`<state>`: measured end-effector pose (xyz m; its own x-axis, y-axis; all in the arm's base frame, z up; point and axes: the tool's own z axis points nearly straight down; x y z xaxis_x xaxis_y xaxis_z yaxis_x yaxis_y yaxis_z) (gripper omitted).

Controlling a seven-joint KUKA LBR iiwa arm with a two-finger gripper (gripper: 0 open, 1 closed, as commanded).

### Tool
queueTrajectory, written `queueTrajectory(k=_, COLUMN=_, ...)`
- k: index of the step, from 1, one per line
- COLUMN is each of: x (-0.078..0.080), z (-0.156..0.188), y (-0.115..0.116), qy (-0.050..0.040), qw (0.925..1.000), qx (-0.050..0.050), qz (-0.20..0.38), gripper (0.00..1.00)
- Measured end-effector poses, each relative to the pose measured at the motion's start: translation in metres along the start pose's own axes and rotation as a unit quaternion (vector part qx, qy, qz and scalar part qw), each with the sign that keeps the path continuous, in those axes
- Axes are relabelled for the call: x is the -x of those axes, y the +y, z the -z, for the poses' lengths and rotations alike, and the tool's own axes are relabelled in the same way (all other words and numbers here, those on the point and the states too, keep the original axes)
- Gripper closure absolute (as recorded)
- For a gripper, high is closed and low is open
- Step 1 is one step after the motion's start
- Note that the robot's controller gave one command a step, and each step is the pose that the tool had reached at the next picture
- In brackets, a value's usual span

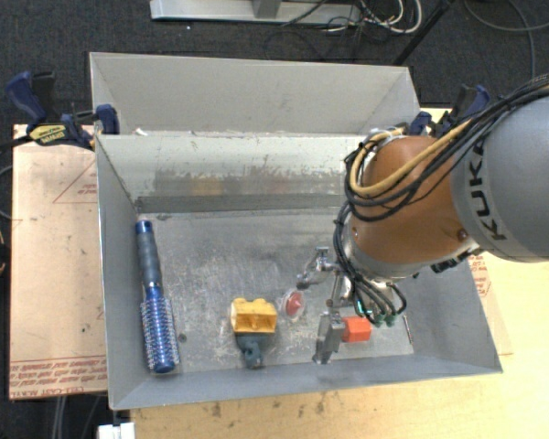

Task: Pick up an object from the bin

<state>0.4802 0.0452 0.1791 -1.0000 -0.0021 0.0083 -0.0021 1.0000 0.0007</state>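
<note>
Toward the front right of the bin [247, 167] floor, a small red thing [295, 305] is lying loose, just left of the gripper [323, 302], which is hanging low over that spot. Its fingers [329, 337] are standing apart, one behind the other, and nothing is sitting between them, so the pick is not yet made: closing on something and lifting it are both left to do. An orange-red block [357, 330] is showing just right of the nearer finger; I cannot tell whether it is lying in the bin or belonging to the wrist. Farther left, a yellow block [253, 315] is resting on a dark piece [253, 353]. Along the left wall, well apart, a blue hairbrush [156, 305] is lying lengthwise.
</note>
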Motion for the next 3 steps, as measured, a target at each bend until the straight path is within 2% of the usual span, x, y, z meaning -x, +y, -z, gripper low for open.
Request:
queueTrajectory(k=1, x=0.03, z=-0.108, y=0.077, qy=-0.0092, qw=0.9999, qx=0.001, qz=0.004, gripper=0.0)
queueTrajectory(k=2, x=0.036, z=-0.078, y=0.068, qy=-0.0061, qw=0.9998, qx=0.001, qz=-0.019, gripper=0.0)
queueTrajectory(k=3, x=0.038, z=-0.065, y=0.071, qy=-0.0051, qw=0.9977, qx=0.001, qz=-0.068, gripper=0.0)
